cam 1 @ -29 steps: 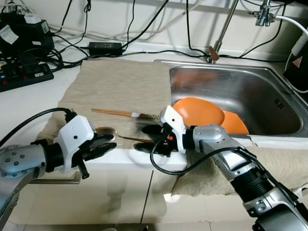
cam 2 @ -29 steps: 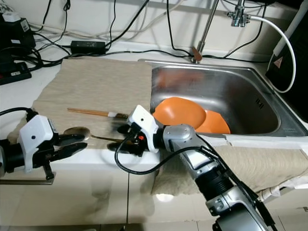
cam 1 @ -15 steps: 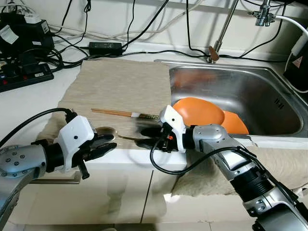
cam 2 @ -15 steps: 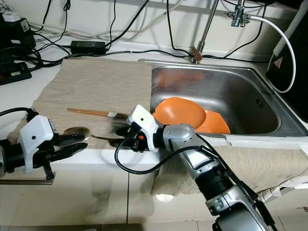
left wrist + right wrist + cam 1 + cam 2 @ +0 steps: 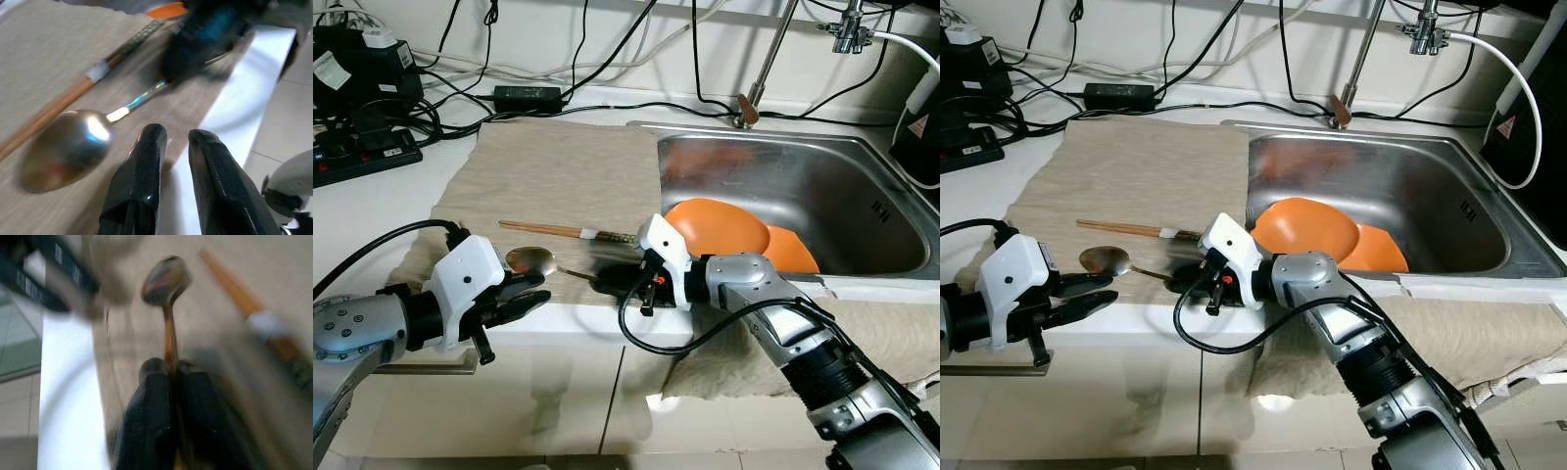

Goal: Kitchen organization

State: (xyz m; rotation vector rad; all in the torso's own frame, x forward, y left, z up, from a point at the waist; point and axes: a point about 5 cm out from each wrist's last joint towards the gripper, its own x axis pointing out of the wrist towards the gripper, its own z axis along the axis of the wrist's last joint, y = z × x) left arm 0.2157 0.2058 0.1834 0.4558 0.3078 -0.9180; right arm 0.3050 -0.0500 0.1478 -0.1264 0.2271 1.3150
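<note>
A metal spoon (image 5: 530, 260) lies on the beige cloth mat (image 5: 558, 176) near the counter's front edge, its bowl toward my left. My right gripper (image 5: 621, 281) is shut on the spoon's handle; in the right wrist view the handle (image 5: 168, 338) runs out from between the pressed fingers (image 5: 151, 401). My left gripper (image 5: 536, 292) hovers at the counter edge just in front of the spoon bowl (image 5: 68, 147), fingers (image 5: 146, 161) slightly apart and holding nothing. A pair of wooden chopsticks (image 5: 563, 231) lies just behind the spoon.
Two orange bowls (image 5: 717, 225) sit in the steel sink (image 5: 842, 186) to the right. A power strip (image 5: 362, 157), an adapter (image 5: 527, 96) and cables line the back left. The faucet pipe (image 5: 769, 59) rises behind the sink. Cloth (image 5: 891, 333) drapes over the front edge at right.
My right gripper's fingers have closed onto the spoon handle. The spoon bowl has shifted slightly away from the counter edge and shows more fully. The left arm has stayed put.
</note>
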